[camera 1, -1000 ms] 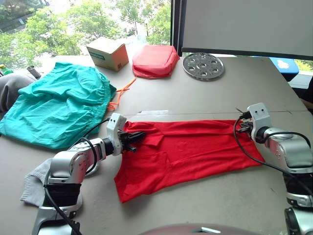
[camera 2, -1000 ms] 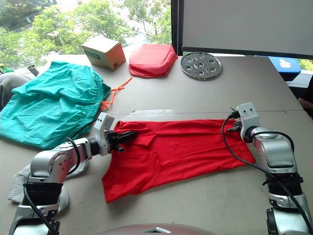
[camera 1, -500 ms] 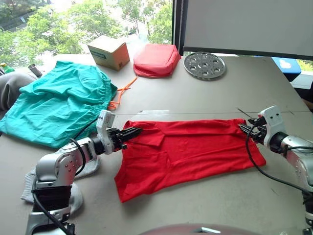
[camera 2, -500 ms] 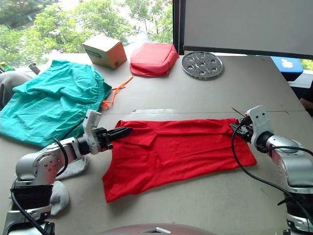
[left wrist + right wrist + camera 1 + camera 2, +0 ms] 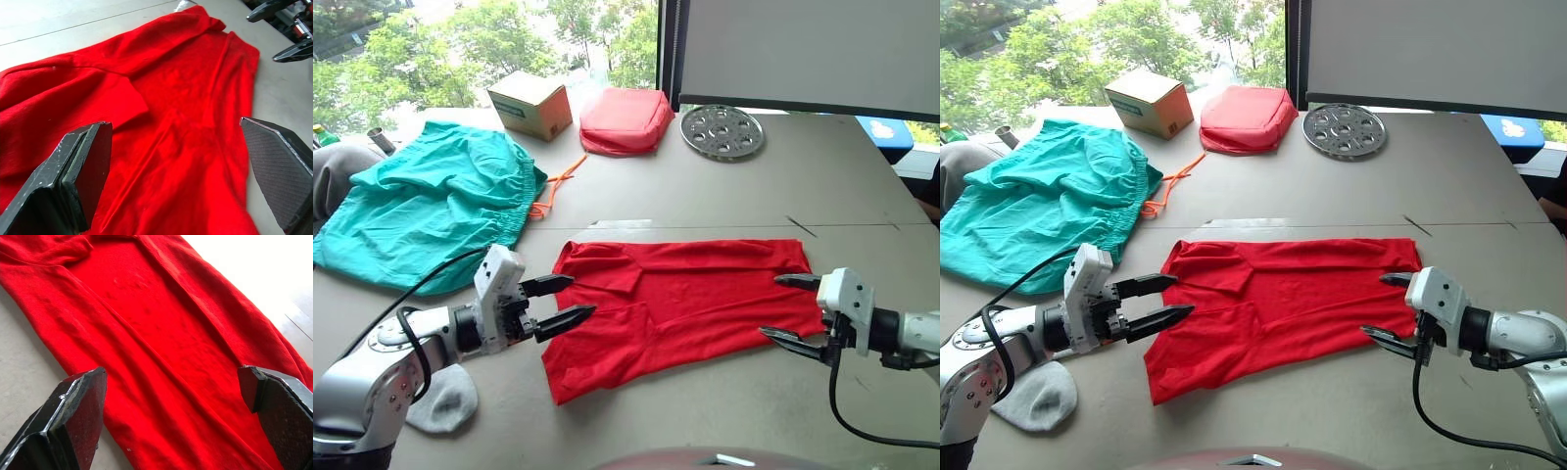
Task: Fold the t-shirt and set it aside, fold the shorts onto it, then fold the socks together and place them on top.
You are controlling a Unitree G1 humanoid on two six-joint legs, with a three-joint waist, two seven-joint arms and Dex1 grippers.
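Left eye view: the t-shirt (image 5: 680, 304) lies flat on the grey table (image 5: 724, 186), spread lengthwise between the two arms, with a folded flap near its left end. The left gripper (image 5: 558, 302) hovers at the t-shirt's left edge, its two black fingers spread wide and holding nothing. The right gripper (image 5: 793, 311) sits at the t-shirt's right edge, likewise spread wide and empty, one finger near the middle of that edge and the other closer to the near corner.

The shorts (image 5: 426, 215) lie rumpled to the left of the t-shirt and beyond it, apart from it, the orange drawstring (image 5: 553, 191) trailing from the waistband toward the red pouch. One of the socks (image 5: 445, 399) lies left of the t-shirt, near the table's front edge, partly under the left arm.

Farther back from the t-shirt stand a cardboard box (image 5: 530, 104), a red padded pouch (image 5: 625, 121) and a round perforated metal disc (image 5: 722, 131) in a row along the table's far side.
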